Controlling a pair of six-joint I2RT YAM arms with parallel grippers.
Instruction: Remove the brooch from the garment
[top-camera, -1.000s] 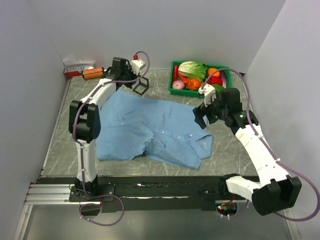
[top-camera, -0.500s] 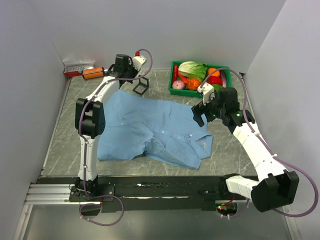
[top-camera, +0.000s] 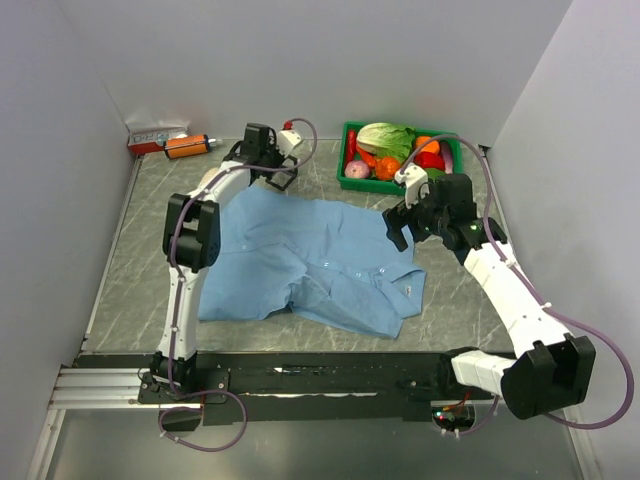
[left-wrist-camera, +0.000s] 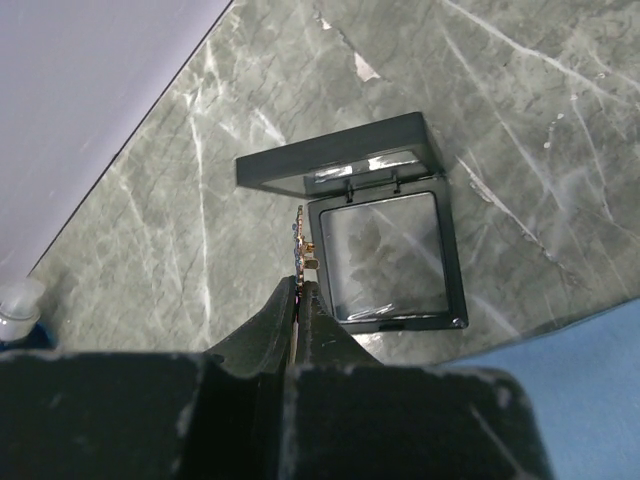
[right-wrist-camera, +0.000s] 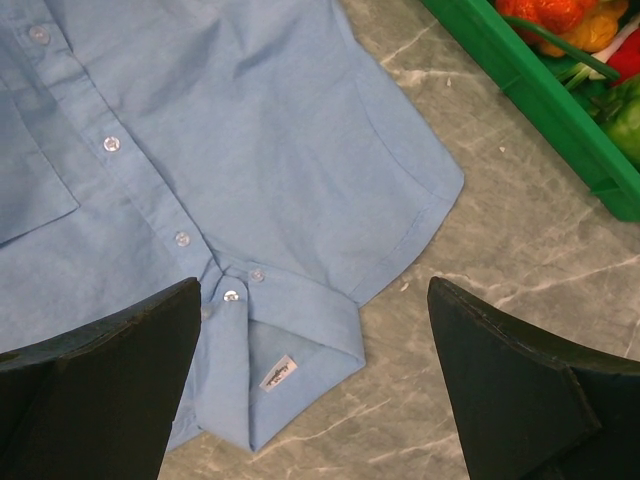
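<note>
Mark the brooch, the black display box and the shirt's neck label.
brooch (left-wrist-camera: 302, 245): left wrist view, on its coppery body.
black display box (left-wrist-camera: 335, 158): left wrist view, on the open lid.
neck label (right-wrist-camera: 280, 372): right wrist view, on the label's middle.

the brooch (left-wrist-camera: 300, 243) is a tiny coppery-pink ornament, standing edge-on, pinched at the fingertips of the left gripper (left-wrist-camera: 302, 288) and off the shirt (top-camera: 305, 260). the shirt (light blue, wrinkled, with white buttons and a small neck label) lies spread flat, collar at its right end.

Wrinkled cloth garment (right-wrist-camera: 250, 120), metallic brooch (left-wrist-camera: 300, 243)
</note>
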